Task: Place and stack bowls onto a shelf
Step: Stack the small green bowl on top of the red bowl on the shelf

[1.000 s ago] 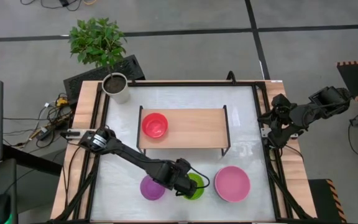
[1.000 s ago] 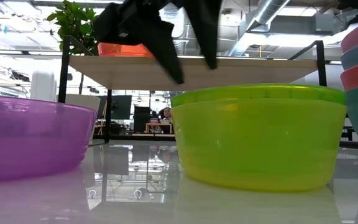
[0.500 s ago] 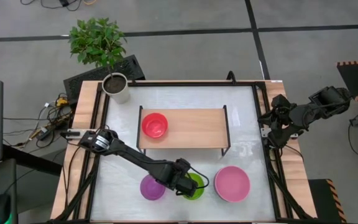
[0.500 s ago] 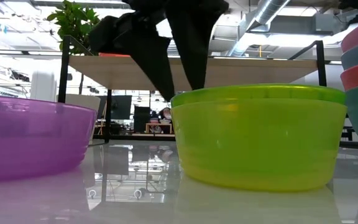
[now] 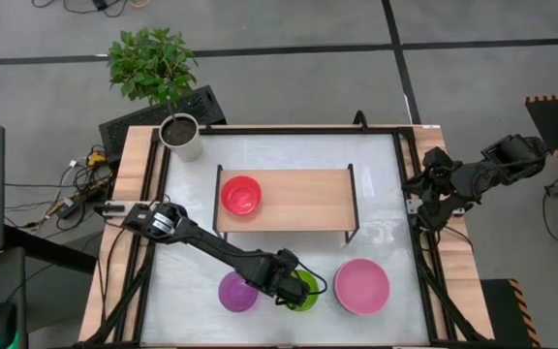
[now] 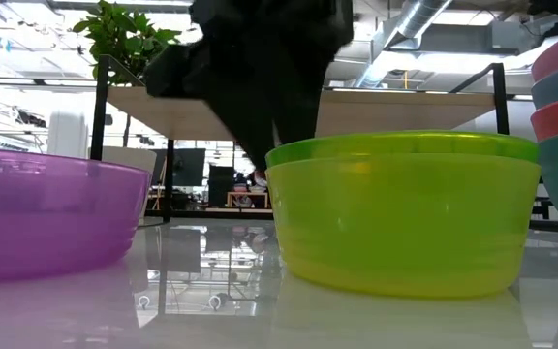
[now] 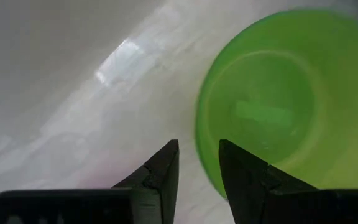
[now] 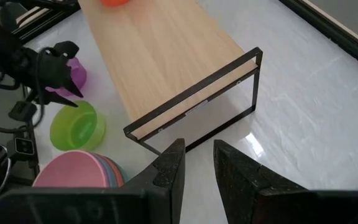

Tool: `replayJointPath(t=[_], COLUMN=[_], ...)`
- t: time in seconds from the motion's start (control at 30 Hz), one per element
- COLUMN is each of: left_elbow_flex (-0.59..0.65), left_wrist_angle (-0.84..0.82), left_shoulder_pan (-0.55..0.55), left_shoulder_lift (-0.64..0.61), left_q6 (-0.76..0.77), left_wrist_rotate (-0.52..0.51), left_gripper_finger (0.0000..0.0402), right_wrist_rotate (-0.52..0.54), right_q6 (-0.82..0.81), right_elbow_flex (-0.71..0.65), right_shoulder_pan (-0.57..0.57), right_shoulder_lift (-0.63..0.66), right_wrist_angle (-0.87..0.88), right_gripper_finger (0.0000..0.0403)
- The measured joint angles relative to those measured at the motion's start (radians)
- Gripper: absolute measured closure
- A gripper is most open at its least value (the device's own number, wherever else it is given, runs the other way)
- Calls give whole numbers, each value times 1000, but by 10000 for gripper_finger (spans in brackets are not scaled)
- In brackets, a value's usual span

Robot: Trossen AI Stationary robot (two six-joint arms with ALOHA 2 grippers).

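A yellow-green bowl (image 5: 305, 290) (image 6: 405, 213) (image 7: 272, 118) stands on its base near the table's near edge. A purple bowl (image 5: 234, 293) (image 6: 37, 213) stands to its left, and a stack of bowls with a pink one on top (image 5: 361, 286) (image 8: 79, 174) to its right. A red bowl (image 5: 241, 195) sits on the shelf (image 5: 303, 199) toward its left end. My left gripper (image 5: 287, 288) (image 7: 197, 155) is open and points down over the yellow-green bowl's left rim. My right gripper (image 5: 419, 199) (image 8: 199, 149) is open at the table's right edge. My left gripper comes from above at the left part of the yellow-green bowl's rim (image 7: 199, 146). One finger (image 7: 163, 165) is outside the wall and the other (image 7: 241, 168) is over the inside. I cannot tell whether either finger touches the rim. The bowl stands on the table.
A white pot with a plant (image 5: 182, 137) stands at the far left corner. The shelf's black end frames (image 8: 253, 81) rise above its board. Bare white tabletop (image 5: 376, 165) lies right of and beyond the shelf. The table's raised frame (image 5: 424, 262) runs along the right side.
My left gripper has come down over the yellow-green bowl's left rim; in the low view its fingers drop from shelf height to rim level. The bowls have stayed where they were.
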State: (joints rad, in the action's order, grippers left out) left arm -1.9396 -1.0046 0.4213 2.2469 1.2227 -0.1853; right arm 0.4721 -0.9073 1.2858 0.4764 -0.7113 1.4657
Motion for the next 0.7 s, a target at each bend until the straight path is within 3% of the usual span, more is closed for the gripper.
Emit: replayJointPath(t=[0.33, 0.7], left_elbow_flex=[0, -1], left_wrist_angle=[-8, 15], left_shoulder_pan=[-5, -5], left_shoulder_lift=[-2, 6], left_q6=[-10, -37], left_wrist_rotate=[2, 5], left_gripper_finger=[311, 393], right_wrist_rotate=[0, 0], right_q6=[0, -1], right_elbow_flex=[0, 0], right_shoulder_pan=[0, 0], right_shoulder_lift=[0, 0], right_wrist_angle=[0, -1], right_gripper_finger=[290, 290])
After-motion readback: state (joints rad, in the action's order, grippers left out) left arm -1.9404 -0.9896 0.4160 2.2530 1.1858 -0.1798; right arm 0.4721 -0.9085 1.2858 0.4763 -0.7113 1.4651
